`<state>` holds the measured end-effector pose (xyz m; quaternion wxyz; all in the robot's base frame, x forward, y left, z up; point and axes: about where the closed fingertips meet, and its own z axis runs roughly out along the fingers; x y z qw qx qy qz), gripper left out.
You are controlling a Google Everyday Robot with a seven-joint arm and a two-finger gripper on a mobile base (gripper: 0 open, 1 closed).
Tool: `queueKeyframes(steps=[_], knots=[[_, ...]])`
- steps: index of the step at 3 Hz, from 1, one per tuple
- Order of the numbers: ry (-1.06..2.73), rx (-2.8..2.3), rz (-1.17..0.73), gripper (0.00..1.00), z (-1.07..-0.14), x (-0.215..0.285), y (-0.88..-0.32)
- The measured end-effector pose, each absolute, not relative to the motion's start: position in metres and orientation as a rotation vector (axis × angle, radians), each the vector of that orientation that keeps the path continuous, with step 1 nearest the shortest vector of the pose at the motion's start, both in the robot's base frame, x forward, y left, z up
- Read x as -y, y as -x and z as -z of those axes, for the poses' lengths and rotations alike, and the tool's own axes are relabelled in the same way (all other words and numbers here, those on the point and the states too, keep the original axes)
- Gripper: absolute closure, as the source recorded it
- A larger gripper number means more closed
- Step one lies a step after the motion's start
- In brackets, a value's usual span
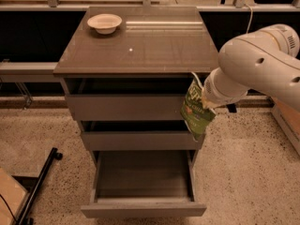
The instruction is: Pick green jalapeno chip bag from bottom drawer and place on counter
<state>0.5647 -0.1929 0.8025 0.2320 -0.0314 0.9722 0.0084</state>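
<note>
The green jalapeno chip bag hangs in the air at the cabinet's right front corner, level with the two upper drawers. My gripper holds it by its top; the white wrist covers most of the gripper. The bottom drawer is pulled far out and its inside looks bare. The counter is the glossy grey-brown top above, with a small white speck. The bag is lower than the counter's edge and near its right end.
A pale bowl sits at the counter's back left. The two upper drawers stand slightly open. A black stand leg lies on the speckled floor at the lower left. A dark rail runs behind the cabinet.
</note>
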Motion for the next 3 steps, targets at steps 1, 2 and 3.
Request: queueKeyframes(steps=[1, 2, 3], knots=[[0.121, -2.486, 0.096, 1.0, -0.87, 0.186, -0.584], [0.168, -2.313, 0.164, 1.0, -0.933, 0.171, -0.621], [0.208, -2.202, 0.171, 1.0, -0.99, 0.154, -0.661]])
